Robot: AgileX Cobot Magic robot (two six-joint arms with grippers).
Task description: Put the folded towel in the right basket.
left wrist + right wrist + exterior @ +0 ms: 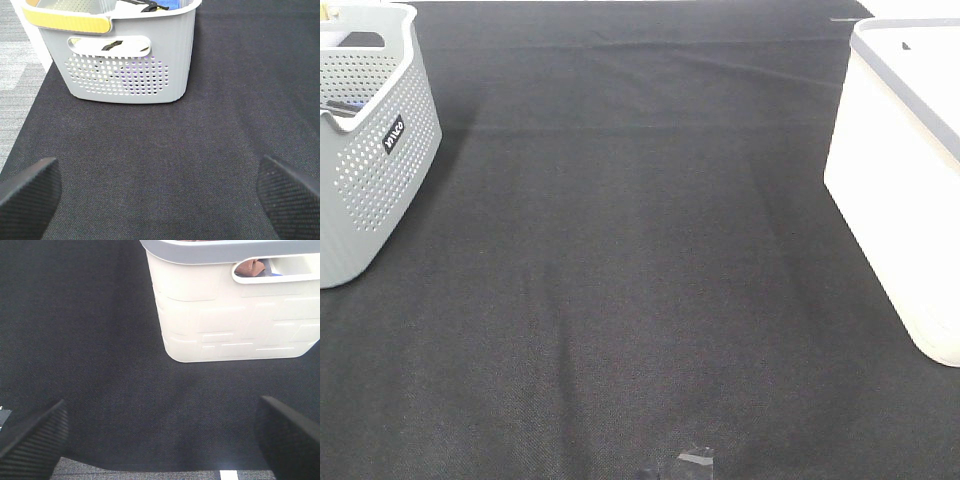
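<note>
Baskets flanked bare black cloth [640,300]: grey perforated plastic basket [365,150] left, white smooth-walled basket [910,190] right. Left gripper [160,192] and right gripper [160,435] hung spread, empty; no loose towel visible.

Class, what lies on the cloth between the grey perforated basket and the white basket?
Nothing: the exterior high view shows only bare black cloth between the grey perforated basket and the white basket.

White right basket [905,180] upright at the table's right edge, brownish cloth [248,267] inside.
</note>
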